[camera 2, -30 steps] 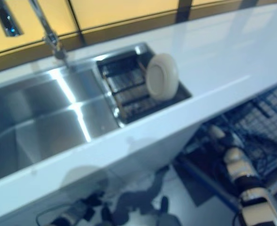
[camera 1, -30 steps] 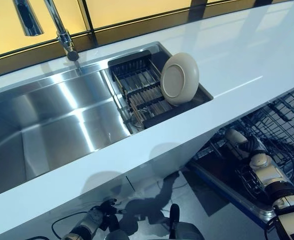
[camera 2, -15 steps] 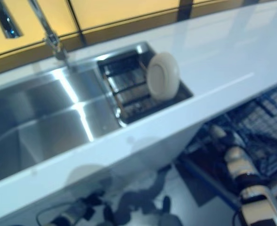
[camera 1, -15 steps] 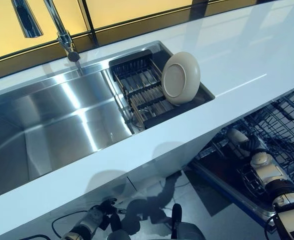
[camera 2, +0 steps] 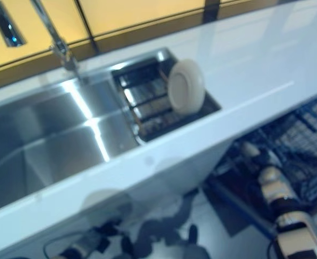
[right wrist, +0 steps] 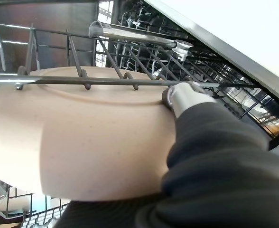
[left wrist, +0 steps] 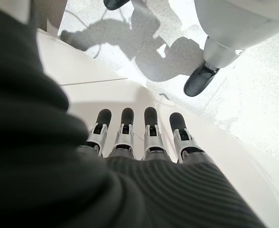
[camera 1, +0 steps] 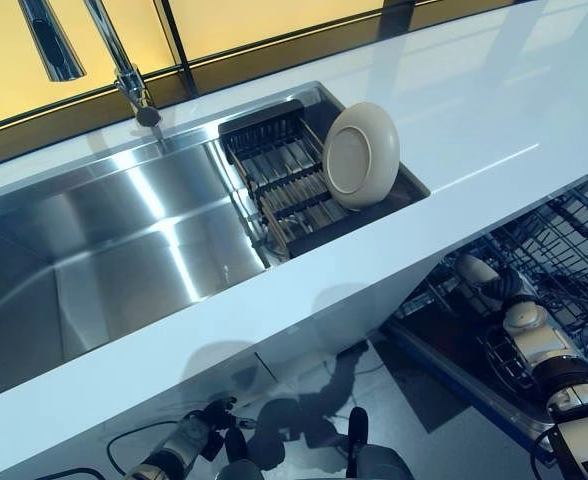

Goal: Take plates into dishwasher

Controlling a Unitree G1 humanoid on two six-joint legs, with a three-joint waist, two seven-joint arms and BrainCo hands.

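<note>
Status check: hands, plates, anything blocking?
Right hand gripping beige plate inside dishwasher rack. Left hand open, idle, low. Second plate waiting in sink rack. No obstruction seen.

no readable text, labels or signs

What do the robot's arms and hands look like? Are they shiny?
Yes, partly. The left hand has a row of silver fingers with rounded dark tips, and a dark ribbed cover wraps the back of the hand and wrist. The right hand has the same dark ribbed cover and a shiny silver thumb. The right arm is cream, built of rounded segments with dark bands.
</note>
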